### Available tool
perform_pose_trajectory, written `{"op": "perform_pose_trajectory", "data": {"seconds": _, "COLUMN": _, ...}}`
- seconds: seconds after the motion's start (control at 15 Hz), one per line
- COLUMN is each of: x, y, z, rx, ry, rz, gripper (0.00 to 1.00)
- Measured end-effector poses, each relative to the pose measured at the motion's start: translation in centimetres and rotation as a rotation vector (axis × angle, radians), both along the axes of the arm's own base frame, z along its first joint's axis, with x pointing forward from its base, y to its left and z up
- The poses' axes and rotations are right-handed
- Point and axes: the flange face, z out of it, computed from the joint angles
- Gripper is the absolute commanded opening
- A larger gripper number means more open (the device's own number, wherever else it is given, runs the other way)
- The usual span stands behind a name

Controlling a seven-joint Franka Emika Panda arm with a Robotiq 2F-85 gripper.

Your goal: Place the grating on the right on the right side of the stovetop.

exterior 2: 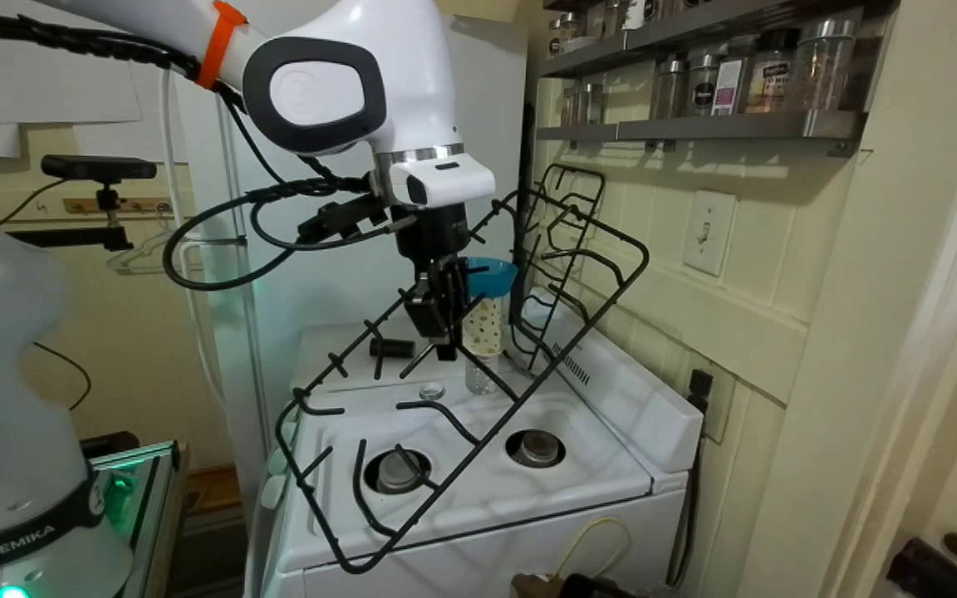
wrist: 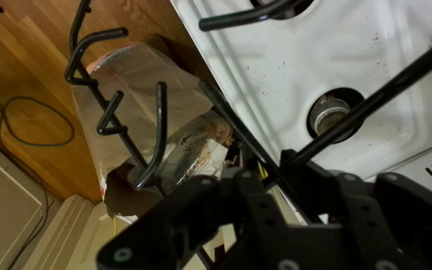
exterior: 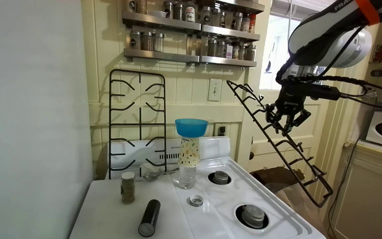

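The grating [exterior: 279, 152] is a long black metal frame with inward prongs. It hangs in the air, steeply tilted, and shows in the other views too [exterior 2: 520, 404] [wrist: 369, 103]. My gripper [exterior: 285, 129] is shut on a bar near the grating's middle; the fingers also show in the wrist view [wrist: 264, 168]. The exact contact is dark there. The white stovetop [exterior: 240, 192] has two uncovered burners [exterior: 221, 177] [exterior: 253, 215] on its right half. The grating is raised off the stovetop and, in an exterior view, appears out past its right edge.
A matching grate [exterior: 137, 124] leans on the back wall. A clear bottle [exterior: 187, 179], patterned cup [exterior: 189, 151] and blue bowl [exterior: 191, 128] stand stacked mid-stove. A white cap [exterior: 196, 199], jar [exterior: 128, 189] and black cylinder [exterior: 150, 215] lie left. A paper bag [wrist: 137, 101] stands beside the stove.
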Motion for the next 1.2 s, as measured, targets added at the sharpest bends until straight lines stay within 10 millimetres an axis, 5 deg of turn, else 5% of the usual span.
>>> {"op": "perform_pose_trajectory", "data": {"seconds": 0.6, "x": 2.1, "y": -0.8, "z": -5.9, "rx": 0.292, "ry": 0.102, "rz": 0.053, "gripper": 0.06}}
{"op": "perform_pose_trajectory", "data": {"seconds": 1.0, "x": 3.2, "y": -0.4, "z": -7.0, "rx": 0.368, "ry": 0.151, "rz": 0.048, "gripper": 0.06}}
{"op": "perform_pose_trajectory", "data": {"seconds": 1.07, "x": 3.6, "y": -0.4, "z": -6.9, "rx": 0.386, "ry": 0.142, "rz": 0.043, "gripper": 0.24}}
{"op": "perform_pose_trajectory", "data": {"seconds": 1.13, "x": 3.8, "y": -0.3, "z": -6.9, "rx": 0.403, "ry": 0.132, "rz": 0.038, "gripper": 0.24}}
{"op": "perform_pose_trajectory", "data": {"seconds": 1.2, "x": 4.0, "y": -0.3, "z": -6.8, "rx": 0.413, "ry": 0.126, "rz": 0.034, "gripper": 0.06}}
